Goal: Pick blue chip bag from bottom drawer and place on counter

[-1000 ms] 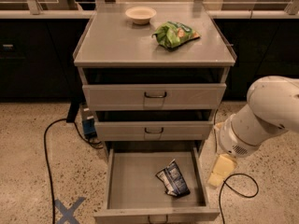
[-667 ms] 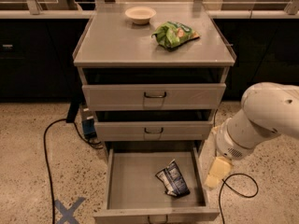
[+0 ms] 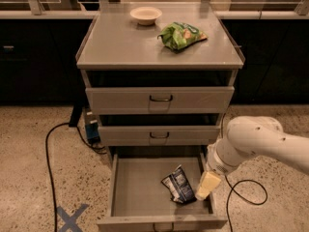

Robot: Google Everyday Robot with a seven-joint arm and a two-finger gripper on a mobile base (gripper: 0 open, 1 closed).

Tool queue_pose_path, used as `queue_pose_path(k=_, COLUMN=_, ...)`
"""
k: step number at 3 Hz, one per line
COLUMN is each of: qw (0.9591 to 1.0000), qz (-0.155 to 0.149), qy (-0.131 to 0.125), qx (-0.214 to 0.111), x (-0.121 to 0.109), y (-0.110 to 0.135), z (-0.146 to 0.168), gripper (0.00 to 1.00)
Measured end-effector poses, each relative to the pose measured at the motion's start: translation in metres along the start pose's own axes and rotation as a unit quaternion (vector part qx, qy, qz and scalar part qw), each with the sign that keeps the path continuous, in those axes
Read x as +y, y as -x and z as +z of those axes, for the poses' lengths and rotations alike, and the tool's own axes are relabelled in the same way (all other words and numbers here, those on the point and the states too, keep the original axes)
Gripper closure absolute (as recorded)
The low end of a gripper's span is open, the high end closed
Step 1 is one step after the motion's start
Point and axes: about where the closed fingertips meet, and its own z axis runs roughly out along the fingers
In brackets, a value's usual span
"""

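Glossy dark-blue chip bag [image 3: 177,185] lies lower centre, on floor of open grey metal bottom drawer [image 3: 139,187]. Cream-tipped gripper [image 3: 207,185] just right of bag; whether open, cannot tell.

the blue chip bag [image 3: 177,186] lies in the open bottom drawer [image 3: 137,187], toward the right side. the gripper [image 3: 206,186] hangs just beside it, on its right. a green bag [image 3: 181,34] and a bowl [image 3: 146,15] sit on the counter [image 3: 120,45].

Chip bag [image 3: 177,187] in bottom drawer [image 3: 139,190], gripper [image 3: 207,185] just beside
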Motion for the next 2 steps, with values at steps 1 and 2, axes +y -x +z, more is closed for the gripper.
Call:
queue_pose_path(k=1, qw=0.9996, qz=0.001, qy=0.022, qx=0.018, x=-0.0146, y=0.0091, z=0.096, gripper=0.0)
queue_pose_path(k=2, qw=0.9996, qz=0.001, qy=0.022, qx=0.018, x=-0.0146, y=0.0091, z=0.0961, gripper=0.0)
